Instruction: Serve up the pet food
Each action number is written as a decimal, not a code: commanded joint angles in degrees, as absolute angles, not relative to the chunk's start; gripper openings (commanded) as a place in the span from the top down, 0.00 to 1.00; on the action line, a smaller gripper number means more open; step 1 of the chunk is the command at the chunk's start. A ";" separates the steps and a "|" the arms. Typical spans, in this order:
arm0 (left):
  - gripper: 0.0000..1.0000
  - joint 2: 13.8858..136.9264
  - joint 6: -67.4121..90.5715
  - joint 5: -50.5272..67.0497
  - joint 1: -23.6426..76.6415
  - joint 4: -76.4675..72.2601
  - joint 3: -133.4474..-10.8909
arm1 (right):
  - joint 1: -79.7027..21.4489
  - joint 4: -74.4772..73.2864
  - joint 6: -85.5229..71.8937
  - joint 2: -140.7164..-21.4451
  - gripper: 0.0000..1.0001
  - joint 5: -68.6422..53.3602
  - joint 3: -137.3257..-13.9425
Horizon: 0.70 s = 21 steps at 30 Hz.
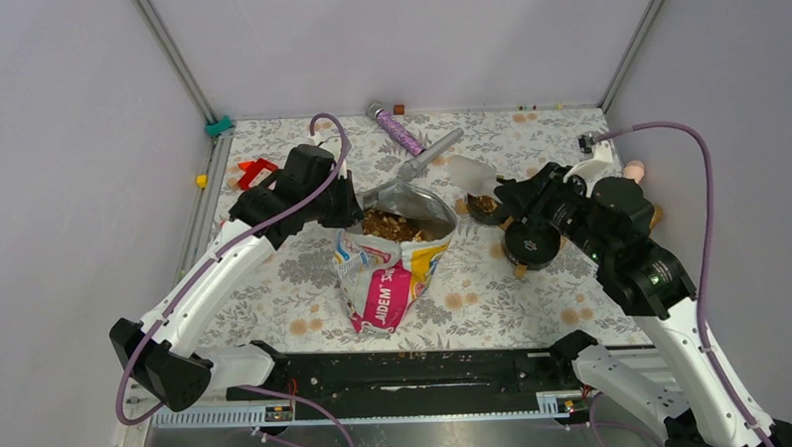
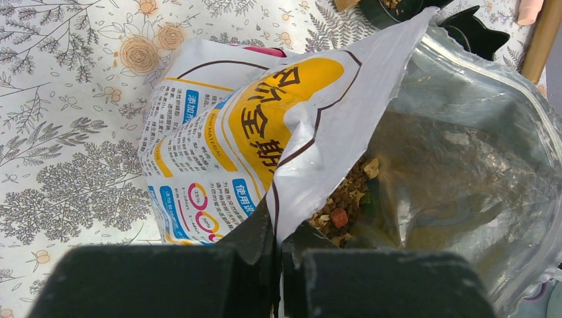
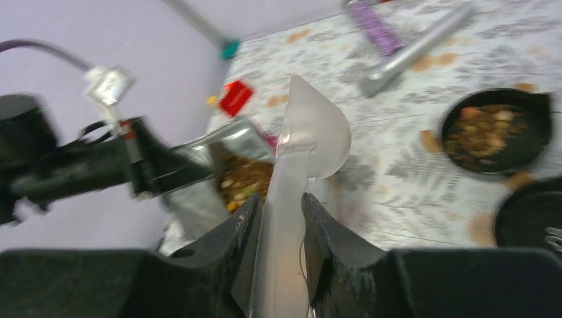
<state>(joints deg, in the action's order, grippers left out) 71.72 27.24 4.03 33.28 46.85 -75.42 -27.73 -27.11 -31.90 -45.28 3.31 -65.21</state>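
**Kibble in the open bag and in one bowl; both grippers occupied**

We record the pet food (image 1: 397, 225) as a loose heap of small dry pellets. Most are brown, with orange-tan pieces and a few reddish bits mixed in. The main heap lies inside the open bag (image 1: 389, 278), which sits mid-way across the floral mat (image 1: 276, 317) with its mouth up and its silver lining showing. A smaller portion of the same pellets sits in the black bowl (image 1: 486, 206), just right of the bag. A second black bowl (image 1: 532, 245) lies beside it, nearer the arms.

The left gripper (image 2: 278, 242) has its fingers pinched tight on the white rim of the bag, at the left side of the mouth.

The right gripper (image 3: 281, 215) has its jaws narrow, clamped on the flat handle of a clear scoop (image 3: 317, 132). The scoop's bowl hangs between the bag and the filled bowl. The right wrist view is blurred.

Behind the bag, a grey tube and a purple tube (image 1: 397, 130) lie on the mat.
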 commanded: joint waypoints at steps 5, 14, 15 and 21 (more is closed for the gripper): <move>1.00 73.04 27.24 6.88 33.60 47.47 -76.95 | -28.19 -25.39 -40.02 -51.06 1.00 -31.36 -70.72; 1.00 73.08 26.89 6.18 33.60 47.51 -76.92 | -36.91 -55.72 -30.61 -64.93 1.00 -13.42 -89.80; 1.00 73.10 26.81 5.47 33.63 47.57 -76.92 | -37.11 -57.95 -30.33 -66.40 1.00 -12.57 -91.01; 1.00 72.82 26.71 4.54 33.62 47.58 -76.99 | -37.28 -62.88 -32.09 -71.62 1.00 -4.85 -92.74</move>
<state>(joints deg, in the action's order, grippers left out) 72.23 27.20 4.12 33.28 46.85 -75.72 -36.82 -55.64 -32.38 -69.10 -11.40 -91.64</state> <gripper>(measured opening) 0.016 0.335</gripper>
